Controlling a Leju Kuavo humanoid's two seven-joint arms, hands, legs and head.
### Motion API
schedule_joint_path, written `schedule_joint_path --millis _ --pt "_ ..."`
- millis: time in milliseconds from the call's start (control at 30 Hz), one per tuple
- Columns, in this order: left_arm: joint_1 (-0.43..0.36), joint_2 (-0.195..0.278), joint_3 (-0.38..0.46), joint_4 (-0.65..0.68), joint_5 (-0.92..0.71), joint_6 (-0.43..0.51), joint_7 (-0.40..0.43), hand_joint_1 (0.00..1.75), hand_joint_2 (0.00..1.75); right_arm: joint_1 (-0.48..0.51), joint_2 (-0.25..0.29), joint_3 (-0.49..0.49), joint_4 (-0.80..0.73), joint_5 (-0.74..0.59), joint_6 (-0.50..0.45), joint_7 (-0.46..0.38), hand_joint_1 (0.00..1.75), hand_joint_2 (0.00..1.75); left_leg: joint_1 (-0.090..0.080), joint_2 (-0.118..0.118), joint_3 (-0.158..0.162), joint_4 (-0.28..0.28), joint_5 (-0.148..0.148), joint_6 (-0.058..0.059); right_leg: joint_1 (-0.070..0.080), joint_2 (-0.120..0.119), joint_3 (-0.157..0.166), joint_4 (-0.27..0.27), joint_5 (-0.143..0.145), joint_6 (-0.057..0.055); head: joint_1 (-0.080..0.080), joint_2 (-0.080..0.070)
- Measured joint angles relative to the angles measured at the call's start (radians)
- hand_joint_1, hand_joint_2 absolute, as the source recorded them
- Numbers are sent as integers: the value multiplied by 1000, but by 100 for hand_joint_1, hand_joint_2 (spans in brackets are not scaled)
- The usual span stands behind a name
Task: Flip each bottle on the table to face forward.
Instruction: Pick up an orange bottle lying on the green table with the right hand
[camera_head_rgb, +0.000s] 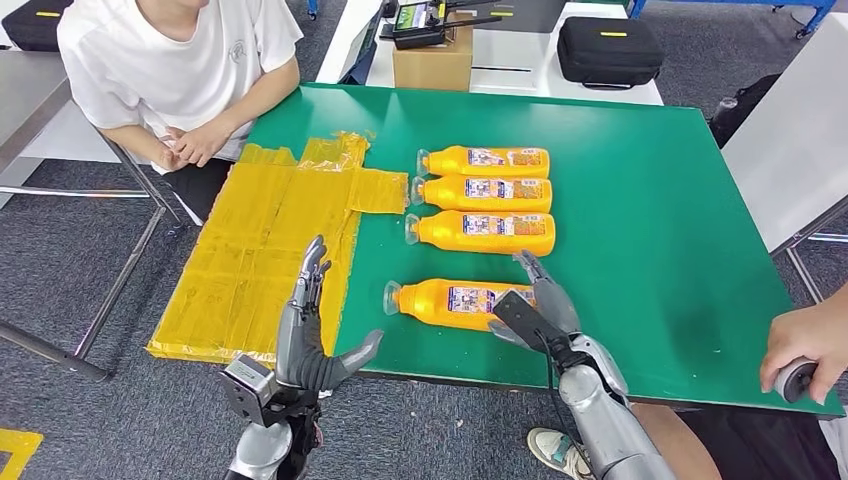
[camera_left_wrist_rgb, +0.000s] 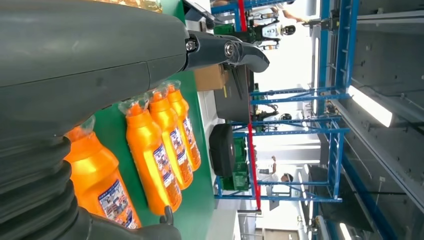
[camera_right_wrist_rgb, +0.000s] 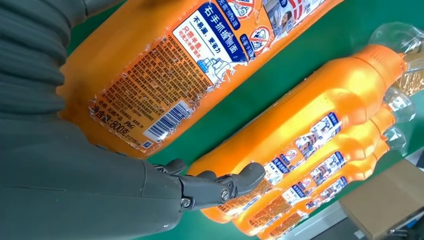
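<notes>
Nearest the robot, R hand (camera_head_rgb: 540, 310) lies over the base end of the near bottle (camera_head_rgb: 455, 302), fingers spread across the label; looks like it rests on it w/o a closed grip, so I read it as apart, not clamped. L hand (camera_head_rgb: 310, 330) hovers off the counter (camera_head_rgb: 650, 250) edge over the yellow sheet (camera_head_rgb: 260, 260), fingers apart, holding nothing. Near bottle lies on its side, cap toward the yellow sheet, set apart from the other three. Right wrist view shows barcode and fine print facing up on it, so prob. back side up and wants a flip. Beyond it, three more bottles (camera_head_rgb: 485, 195) lie side by side in a row, just beside each other, caps the same way. Handling, judged: rigid plastic, full-looking so fairly heavy, glossy shrink label = slippery; flat-sided body should roll in steps, not freely. Best hold across the broad mid-body, thumb under one edge, not at the narrow neck w/ its loose clear wrap. Farther off, a person (camera_head_rgb: 180, 70) sits at the counter's far corner; cardboard box (camera_head_rgb: 432, 62) and black case (camera_head_rgb: 608, 50) behind.
</notes>
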Motion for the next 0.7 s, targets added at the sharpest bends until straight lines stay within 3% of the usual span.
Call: schedule_joint_path --millis 400,600,633,700 --pt "-3 0 -6 7 -16 7 11 0 175 -63 32 28 111 -9 24 -6 0 175 0 1 1 0 0 0 0 0 0 0 0 0 0 0" --pt "-4 0 -10 10 -9 5 24 0 175 -131 44 88 201 78 36 71 1 175 0 1 1 0 0 0 0 0 0 0 0 0 0 0" --pt "-4 1 -10 10 -5 1 27 0 175 -146 44 101 216 96 44 88 10 175 0 1 1 0 0 0 0 0 1 0 0 0 0 0" --pt "-4 1 -10 10 -1 -2 29 0 175 -179 43 132 252 125 75 118 78 175 0 1 2 0 0 0 0 0 1 0 0 0 0 0"
